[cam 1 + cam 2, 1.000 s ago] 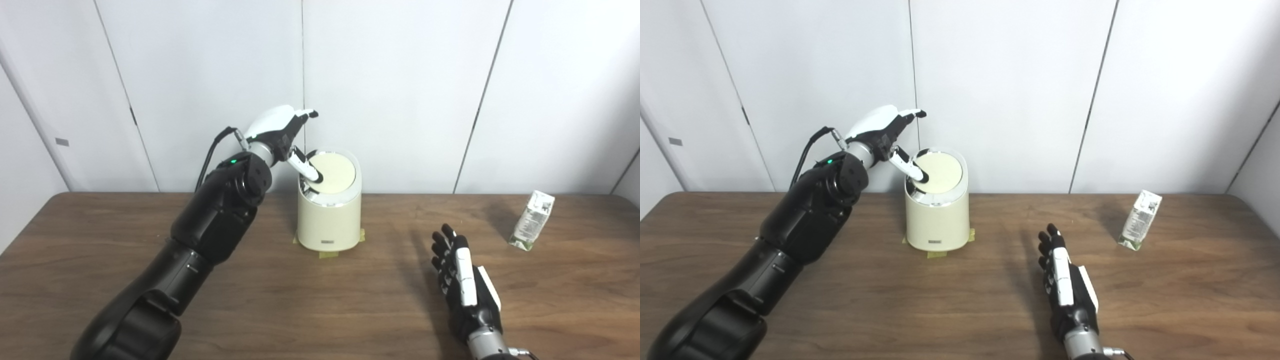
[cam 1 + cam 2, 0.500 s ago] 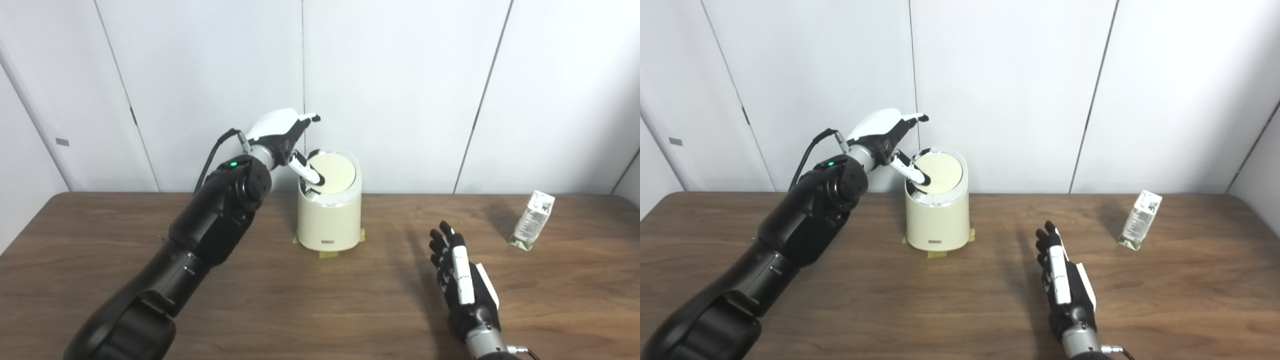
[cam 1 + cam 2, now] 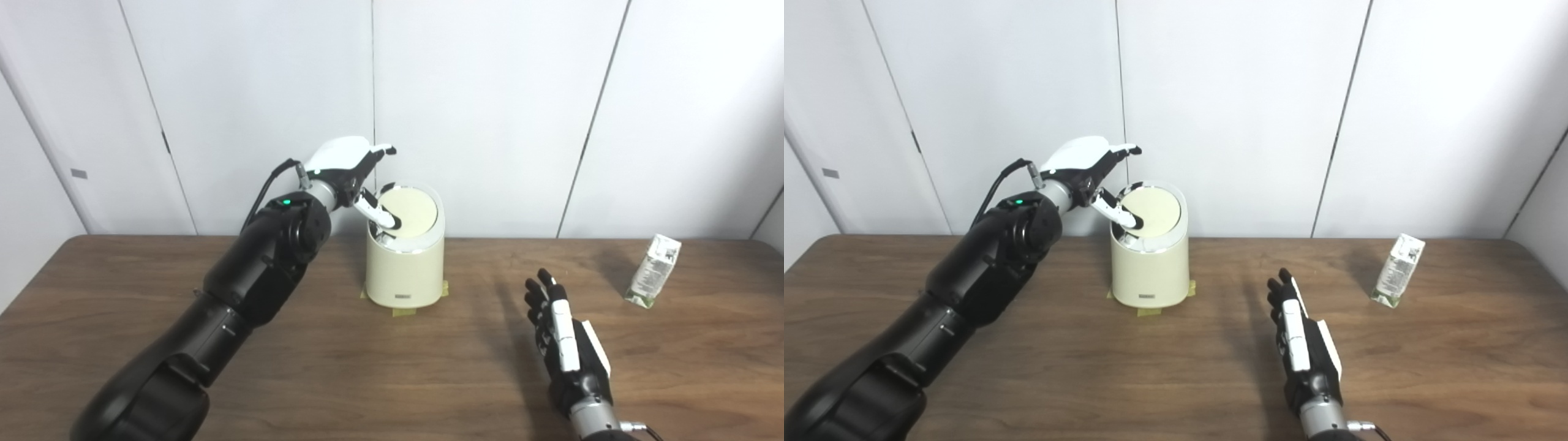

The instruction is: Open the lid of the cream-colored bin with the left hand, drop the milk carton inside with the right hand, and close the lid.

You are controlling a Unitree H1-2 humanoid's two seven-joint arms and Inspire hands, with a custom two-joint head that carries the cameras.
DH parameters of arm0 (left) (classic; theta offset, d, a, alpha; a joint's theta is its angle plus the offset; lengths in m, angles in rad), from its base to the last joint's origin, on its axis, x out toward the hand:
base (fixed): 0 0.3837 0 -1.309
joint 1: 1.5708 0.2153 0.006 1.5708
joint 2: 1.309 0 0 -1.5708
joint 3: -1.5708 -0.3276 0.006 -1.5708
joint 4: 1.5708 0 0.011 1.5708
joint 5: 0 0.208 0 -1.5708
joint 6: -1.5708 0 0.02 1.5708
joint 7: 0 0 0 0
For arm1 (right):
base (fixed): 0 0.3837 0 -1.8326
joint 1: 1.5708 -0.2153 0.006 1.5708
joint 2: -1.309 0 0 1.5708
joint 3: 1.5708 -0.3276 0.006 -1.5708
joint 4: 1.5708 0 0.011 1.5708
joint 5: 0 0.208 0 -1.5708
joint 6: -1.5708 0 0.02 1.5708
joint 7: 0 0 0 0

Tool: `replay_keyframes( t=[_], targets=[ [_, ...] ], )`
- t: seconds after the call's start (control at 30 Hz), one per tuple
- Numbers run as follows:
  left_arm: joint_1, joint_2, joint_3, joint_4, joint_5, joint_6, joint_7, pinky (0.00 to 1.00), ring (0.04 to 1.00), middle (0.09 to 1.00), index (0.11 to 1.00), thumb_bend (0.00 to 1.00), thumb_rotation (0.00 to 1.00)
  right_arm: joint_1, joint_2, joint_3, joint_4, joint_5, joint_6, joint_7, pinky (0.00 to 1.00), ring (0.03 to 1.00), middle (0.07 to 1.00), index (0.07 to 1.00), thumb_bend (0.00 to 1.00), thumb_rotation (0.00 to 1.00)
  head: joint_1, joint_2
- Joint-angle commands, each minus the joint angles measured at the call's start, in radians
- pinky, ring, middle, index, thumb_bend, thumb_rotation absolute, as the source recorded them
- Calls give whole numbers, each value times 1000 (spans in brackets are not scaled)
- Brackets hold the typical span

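Toward the table's far edge stands the cream-colored bin, lid tilted; left hand, fingers spread, thumb pressing the lid's near-left part. Right hand flat, fingers apart, empty. Milk carton upright near the far right corner.

Cream-colored bin, upright at the table's twelve o'clock on yellow tape tabs, its round lid tilted with the near-left edge sunk, and the white-green milk carton standing at three o'clock, well apart.
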Motion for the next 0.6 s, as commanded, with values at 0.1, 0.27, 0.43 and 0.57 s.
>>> replay_keyframes(
  t=[0.1, 0.27, 0.43, 0.57],
  targets=[
    [-33, 0, -24, 14, 39, -23, -11, 881, 920, 934, 926, 952, 3, -37, 2, 5, -46, -2, -11, 2, 1000, 973, 957, 1000, 597, 1000, -3, 1],
    [-34, 1, -44, 15, 61, -31, -20, 889, 923, 934, 931, 951, 0, -38, 1, 5, -48, 0, -10, 2, 1000, 978, 963, 1000, 599, 1000, -5, 1],
    [-39, 1, -67, 15, 86, -24, -49, 899, 939, 949, 943, 941, 0, -38, 0, 9, -48, -4, -12, 3, 1000, 977, 962, 1000, 604, 1000, -8, 3],
    [-39, -6, -70, 14, 85, -22, -71, 912, 949, 953, 945, 951, 0, -39, 1, 12, -52, -10, -3, -1, 998, 973, 956, 1000, 608, 1000, -10, 7]
  ],
)
